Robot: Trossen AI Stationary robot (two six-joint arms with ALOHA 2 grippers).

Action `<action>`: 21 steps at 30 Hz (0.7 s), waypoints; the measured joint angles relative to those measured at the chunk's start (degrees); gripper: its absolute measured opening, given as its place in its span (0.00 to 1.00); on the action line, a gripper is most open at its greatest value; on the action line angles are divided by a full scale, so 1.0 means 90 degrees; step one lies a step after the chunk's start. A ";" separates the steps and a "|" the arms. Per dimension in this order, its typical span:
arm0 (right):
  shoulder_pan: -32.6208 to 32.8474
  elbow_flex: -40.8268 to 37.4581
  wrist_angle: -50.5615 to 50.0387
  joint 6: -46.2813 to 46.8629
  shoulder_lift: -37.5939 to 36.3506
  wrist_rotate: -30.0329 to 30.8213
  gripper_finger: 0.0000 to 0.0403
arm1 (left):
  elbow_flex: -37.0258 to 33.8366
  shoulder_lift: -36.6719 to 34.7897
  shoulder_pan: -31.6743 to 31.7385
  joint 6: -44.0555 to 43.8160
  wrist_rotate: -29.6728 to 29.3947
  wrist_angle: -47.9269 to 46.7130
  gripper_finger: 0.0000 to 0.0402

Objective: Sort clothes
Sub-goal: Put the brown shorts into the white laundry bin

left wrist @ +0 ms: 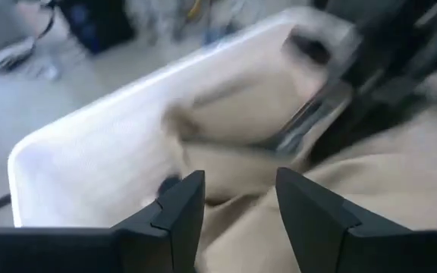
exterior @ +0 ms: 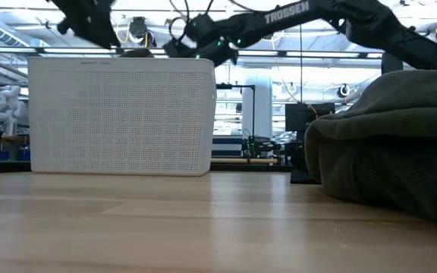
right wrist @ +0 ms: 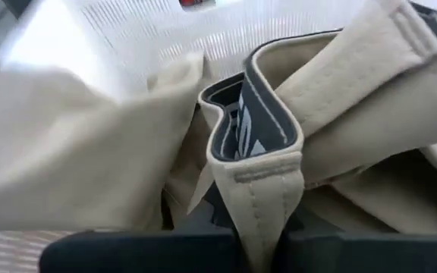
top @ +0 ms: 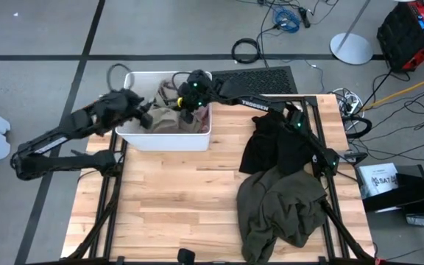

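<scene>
A tan khaki garment (top: pixel 169 116) lies bunched inside the white bin (top: pixel 135 138) at the table's far left. My right gripper (top: pixel 191 107) reaches into the bin's right part and is shut on this garment (right wrist: pixel 127 152). My left gripper (top: pixel 147 115) is open over the bin's left part, with the khaki cloth (left wrist: pixel 370 189) just beyond its fingers (left wrist: pixel 182 216); I cannot tell whether it touches. A black garment (top: pixel 271 143) and a dark olive green one (top: pixel 282 206) lie on the table's right half. The navy garment is not in view. My right gripper pinches a stitched band edge of the khaki garment (right wrist: pixel 262 199), the one with the dark lining, between its two fingers. Several layers are folded together there. The fingers come from above, slanting down into the bin. The rest of the garment lies slack in the bin.
The bin (exterior: pixel 120 114) stands at the table's far edge, its walls close around both grippers. The olive garment (exterior: pixel 385 152) piles high on the right. Bare wood (top: pixel 175 206) lies in the near left half. Cables and a stand are on the floor beyond.
</scene>
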 joint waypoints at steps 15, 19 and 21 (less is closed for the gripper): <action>0.0113 0.0024 -0.0880 -0.0373 0.0823 0.0026 0.01 | 0.0001 -0.0888 -0.0268 -0.0011 0.0730 0.0481 0.43; 0.0123 0.0022 -0.1124 -0.0307 0.0820 0.0022 0.02 | 0.0002 -0.0803 -0.0268 -0.0025 0.0845 0.0479 0.43; 0.0124 0.0022 -0.1375 -0.0040 0.0818 0.0024 0.04 | 0.0002 -0.0769 -0.0268 -0.0028 0.1003 0.0483 0.43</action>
